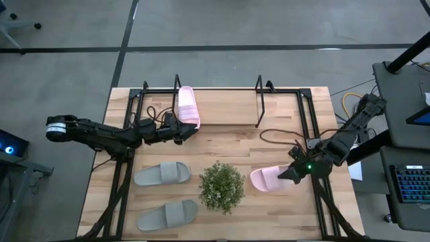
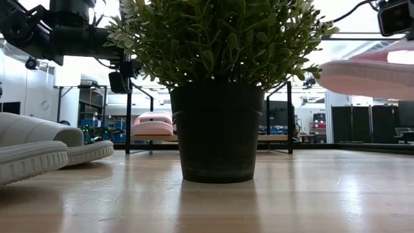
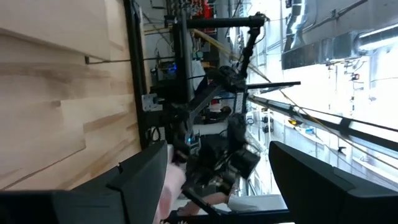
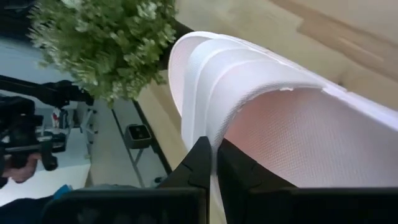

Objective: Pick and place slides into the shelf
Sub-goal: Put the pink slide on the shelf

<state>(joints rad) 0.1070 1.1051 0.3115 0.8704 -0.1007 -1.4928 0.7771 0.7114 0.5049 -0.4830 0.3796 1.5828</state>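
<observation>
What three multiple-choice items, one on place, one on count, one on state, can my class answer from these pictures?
1. Where is the plant?
A. On the shelf
B. Between the grey slides and the right pincer's pink slide
C. Off the table

2. How many grey slides lie on the table?
A. Two
B. Three
C. None

3. How is the right pincer?
A. Open, empty
B. Shut on the plant
C. Shut on a pink slide

Answers:
1 B, the high view shows the grey slides on one side, the held pink slide on the other.
2 A, both lie left of the plant.
3 C, its fingers pinch that slide's edge.
</observation>
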